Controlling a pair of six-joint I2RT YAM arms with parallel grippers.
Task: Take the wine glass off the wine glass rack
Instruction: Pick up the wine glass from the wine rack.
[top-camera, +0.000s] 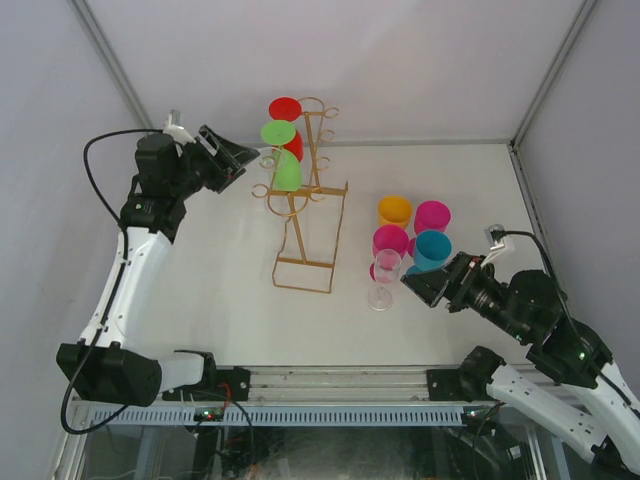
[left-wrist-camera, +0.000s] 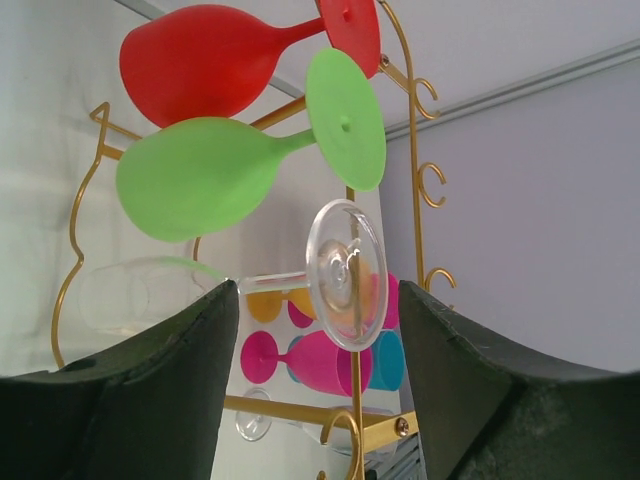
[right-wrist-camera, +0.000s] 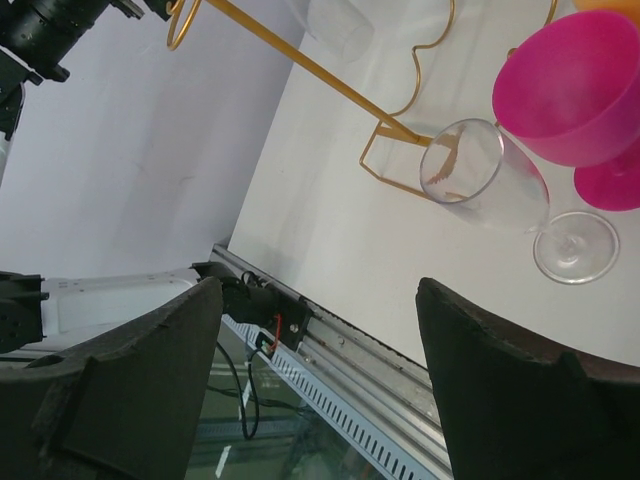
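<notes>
**Left gripper (left-wrist-camera: 318, 300) spread about the foot of the hanging clear glass (left-wrist-camera: 345, 275) on the gold rack (left-wrist-camera: 353, 390)**

*Overhead view.* The rack is seen standing left of centre on the white table (top-camera: 220, 260). A red glass (top-camera: 285, 108) and a green glass (top-camera: 287, 172) are hung along its upper part. The left gripper is held against the rack's left side, level with them. The hanging clear glass can barely be made out here. This view shows the whole group to the right: an orange glass (top-camera: 394, 210), two magenta glasses (top-camera: 432, 215) and a teal glass (top-camera: 432, 248). A standing clear glass (top-camera: 383, 278) is placed just in front of them. The right gripper (top-camera: 418, 285) is seen near it and not touching it.

*Left wrist view.* The hanging clear glass is shown lying sideways. Its round foot is framed between the two dark fingers (left-wrist-camera: 150, 390), nearer the right-hand one, with a gap on each side. Nothing is pinched.

*Right wrist view.* The right gripper's jaws are shown spread wide with nothing between them. Beyond them the standing clear glass is seen upright on the table, beside one of the magenta glasses. The rack's wire base is seen behind it.
</notes>
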